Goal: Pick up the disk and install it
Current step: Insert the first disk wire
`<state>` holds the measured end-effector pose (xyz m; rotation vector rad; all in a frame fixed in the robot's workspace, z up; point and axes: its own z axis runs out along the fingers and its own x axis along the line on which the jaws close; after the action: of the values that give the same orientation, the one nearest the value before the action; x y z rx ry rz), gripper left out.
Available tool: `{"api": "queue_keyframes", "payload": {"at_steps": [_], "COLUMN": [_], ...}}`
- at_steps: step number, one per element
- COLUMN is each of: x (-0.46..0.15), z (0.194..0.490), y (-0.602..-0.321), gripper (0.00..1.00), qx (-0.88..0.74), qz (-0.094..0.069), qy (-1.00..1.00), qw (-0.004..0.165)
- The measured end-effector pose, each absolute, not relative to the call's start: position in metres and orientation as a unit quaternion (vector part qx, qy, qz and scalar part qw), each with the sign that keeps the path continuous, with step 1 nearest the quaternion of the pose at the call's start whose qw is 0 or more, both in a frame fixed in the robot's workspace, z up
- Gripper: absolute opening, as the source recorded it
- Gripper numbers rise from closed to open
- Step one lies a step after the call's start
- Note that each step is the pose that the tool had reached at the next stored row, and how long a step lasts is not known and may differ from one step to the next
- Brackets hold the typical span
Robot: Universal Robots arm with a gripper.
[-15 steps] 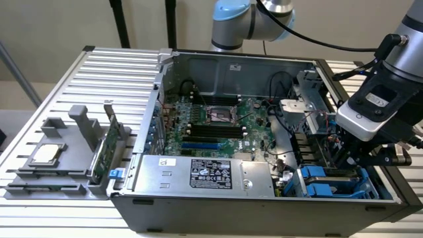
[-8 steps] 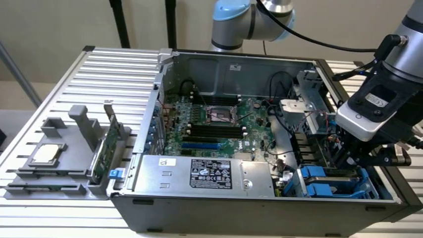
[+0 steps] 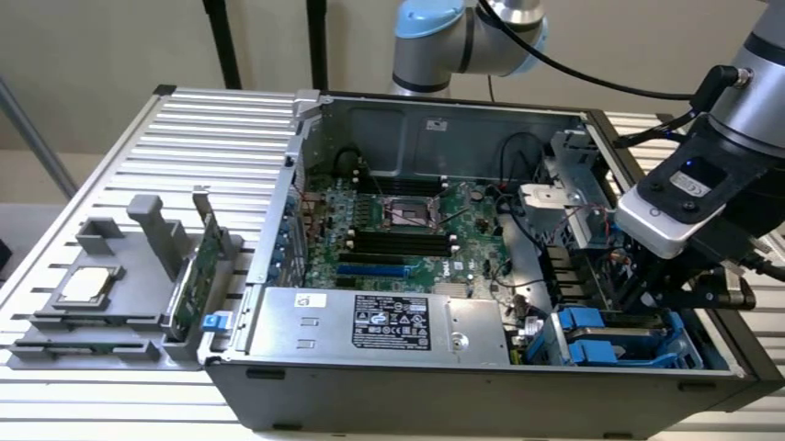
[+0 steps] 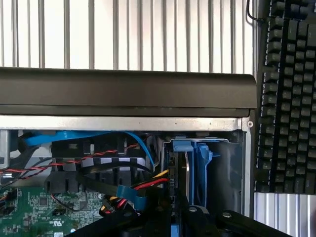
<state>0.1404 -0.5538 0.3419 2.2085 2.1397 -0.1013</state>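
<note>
Hovering over drive bay w/ disk (image 3: 609,333), gripper (image 3: 687,296) jaws hidden, can't tell; label text prob. unreadable.

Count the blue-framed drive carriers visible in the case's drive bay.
2 seem visible: blue carriers side by side in the bay at the case's front corner, on the exterior view's right, one, one, below the gripper. More may be hidden behind the arm.

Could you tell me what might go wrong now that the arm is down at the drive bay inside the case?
1. The disk sits edge-on in a narrow bay against the case wall; a slight tilt could jam its blue frame.
2. Loose red, black and yellow cables lie right beside the bay and could snag.
3. The gripper works close to the case's side wall.
</note>
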Motion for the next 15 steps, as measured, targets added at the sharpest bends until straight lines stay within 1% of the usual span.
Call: {"api": "queue_keyframes", "payload": {"at_steps": [15], "x": [0.1438], "z": [0.3411], "y": [-0.5552], "gripper": [0.16], "qx": [0.725], "qz": [-0.034], "qy": [0.687], "qw": [0.031]}}
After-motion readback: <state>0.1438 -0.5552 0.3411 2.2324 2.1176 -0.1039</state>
